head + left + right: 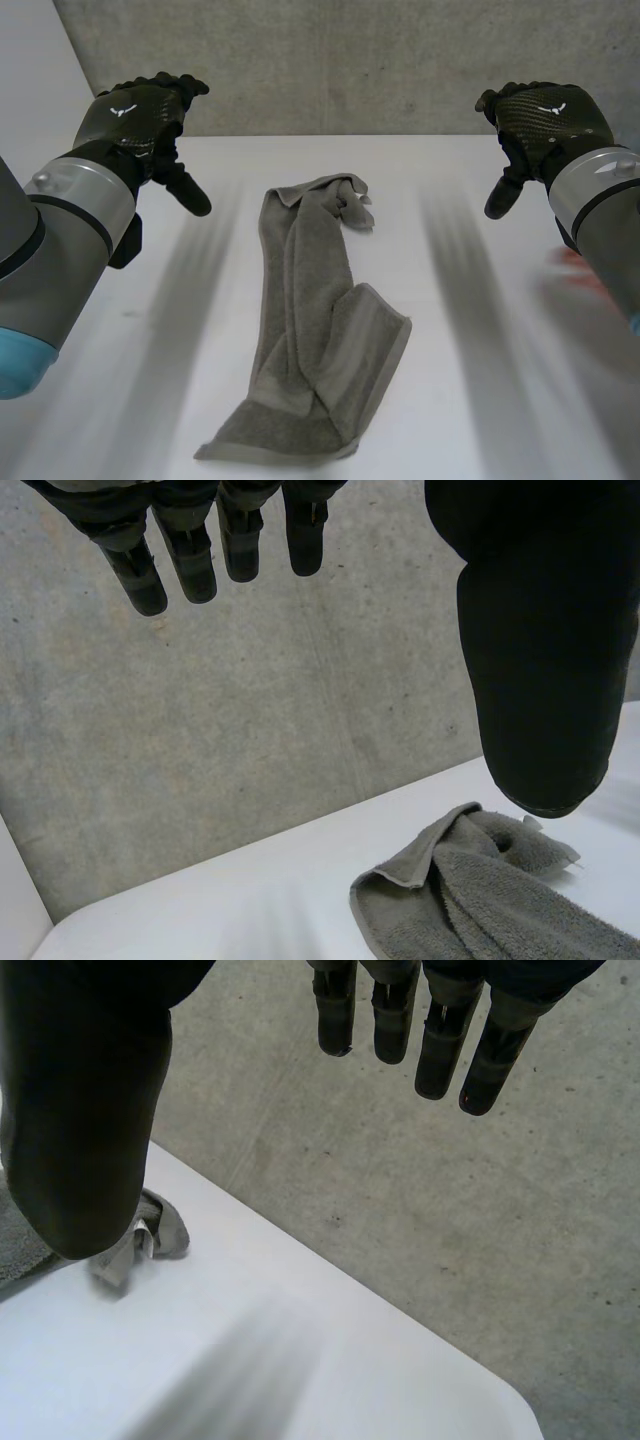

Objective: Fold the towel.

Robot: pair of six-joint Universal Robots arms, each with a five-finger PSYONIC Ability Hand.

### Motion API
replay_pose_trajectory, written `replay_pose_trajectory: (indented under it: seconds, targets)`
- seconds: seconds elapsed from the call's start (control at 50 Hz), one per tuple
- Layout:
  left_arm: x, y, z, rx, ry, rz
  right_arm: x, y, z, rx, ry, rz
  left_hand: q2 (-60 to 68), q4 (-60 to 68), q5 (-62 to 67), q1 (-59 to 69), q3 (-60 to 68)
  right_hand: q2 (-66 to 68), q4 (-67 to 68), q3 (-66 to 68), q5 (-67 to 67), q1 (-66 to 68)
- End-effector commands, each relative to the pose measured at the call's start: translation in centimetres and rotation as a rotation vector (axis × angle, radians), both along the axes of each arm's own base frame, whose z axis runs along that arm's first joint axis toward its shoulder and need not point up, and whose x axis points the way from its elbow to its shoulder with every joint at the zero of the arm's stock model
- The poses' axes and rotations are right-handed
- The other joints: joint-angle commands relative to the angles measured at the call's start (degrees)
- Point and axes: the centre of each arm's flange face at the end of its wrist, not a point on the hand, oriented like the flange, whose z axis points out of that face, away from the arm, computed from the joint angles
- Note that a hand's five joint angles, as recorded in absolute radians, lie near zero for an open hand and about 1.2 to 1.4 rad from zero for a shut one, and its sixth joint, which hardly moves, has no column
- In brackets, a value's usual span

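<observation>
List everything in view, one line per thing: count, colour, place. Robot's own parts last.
towel: one, grey, bunched lengthwise on the middle of the table, touched by neither hand.
table: one, white, under the towel.
wall: one, grey concrete, behind the table's far edge.
left arm: one, grey with a light-blue cap, left of the towel.
right arm: one, grey, right of the towel.
left robot hand: one, black, raised over the table's far left, fingers straight, empty.
right robot hand: one, black, raised over the far right, fingers straight, empty.
</observation>
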Motion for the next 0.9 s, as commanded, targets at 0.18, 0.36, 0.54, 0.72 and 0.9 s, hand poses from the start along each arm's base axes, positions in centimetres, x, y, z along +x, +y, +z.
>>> replay_pose_trajectory:
  seconds: [0.18, 0.36, 0.54, 0.72, 0.9]
  targets:
    - [-0.1, -0.1, -0.2, 0.003, -0.004, -0.002, 0.1, 0.2, -0.1, 0.01, 0.005, 0.014, 0.66, 0.59, -1.1, 0.42, 0.63, -3.96, -3.62, -3.19, -2.93, -1.38]
    - [-0.4, -1.5, -1.4, 0.006, -0.011, 0.009, 4.0, 4.0, -3.5, 0.17, 0.106, 0.349, 0.66, 0.59, -1.1, 0.42, 0.63, -3.96, -3.62, -3.19, -2.93, -1.38]
    - [0.0, -2.9, -2.4, 0.028, -0.023, 0.035, 7.3, 8.5, -8.3, 0.316, 0.146, 0.605, 0.66, 0.59, -1.1, 0.42, 0.63, -3.96, -3.62, -3.19, -2.93, -1.38]
    - [0.6, -3.3, -2.0, 0.018, -0.014, 0.054, 10.5, 12.7, -14.2, 0.375, 0.163, 0.828, 0.66, 0.59, -1.1, 0.42, 0.63, -2.03, -1.69, -1.27, -1.0, 0.54]
    - [0.7, -3.3, -1.9, 0.015, -0.012, 0.057, 12.5, 14.9, -17.1, 0.328, 0.191, 0.938, 0.66, 0.59, -1.1, 0.42, 0.63, 6.22, 6.56, 6.98, 7.25, 8.79]
